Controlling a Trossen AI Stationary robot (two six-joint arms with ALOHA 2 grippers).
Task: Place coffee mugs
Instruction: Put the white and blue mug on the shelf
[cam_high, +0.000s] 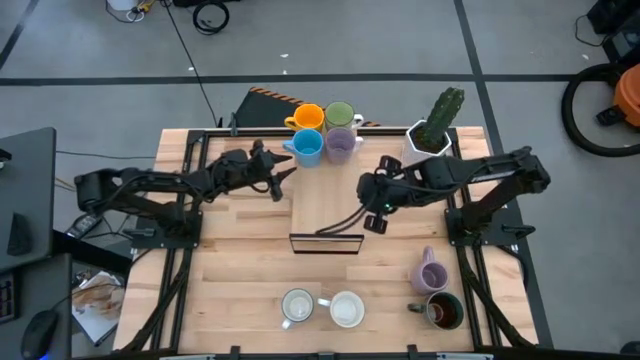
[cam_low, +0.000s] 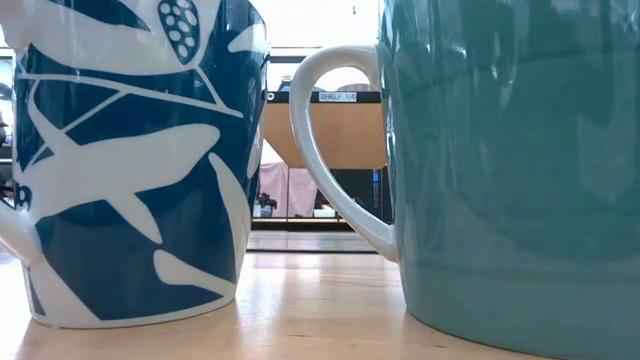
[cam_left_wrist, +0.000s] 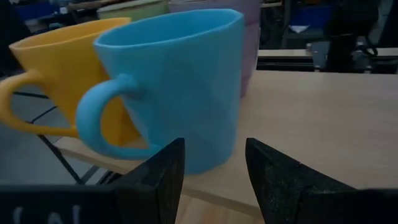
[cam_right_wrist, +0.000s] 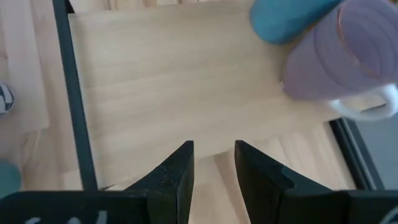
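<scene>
A: So, from above, what is happening?

B: Four small ceramic mugs are sitting clustered at the far end of the pale wooden shelf board (cam_high: 325, 205): the orange mug (cam_high: 307, 117), green mug (cam_high: 338, 113), blue mug (cam_high: 307, 147) and a purple mug (cam_high: 341, 146). The left gripper (cam_high: 281, 177) is hovering just beside the blue one; the right gripper (cam_high: 376, 218) is hanging over the board.

A: And the rest?

B: A blue-and-white mug (cam_high: 322, 308), a teal mug, a second purple mug (cam_high: 431, 273) and a dark mug (cam_high: 445, 311) are waiting at the near edge, probably unplaced.

A: The low view?

B: Two mugs are filling it; hardly anything else is readable.

A: Left wrist?

B: Fingers are standing apart, empty, seemingly lined up on the blue mug.

A: Right wrist?

B: Fingers are parted too, holding nothing.
</scene>
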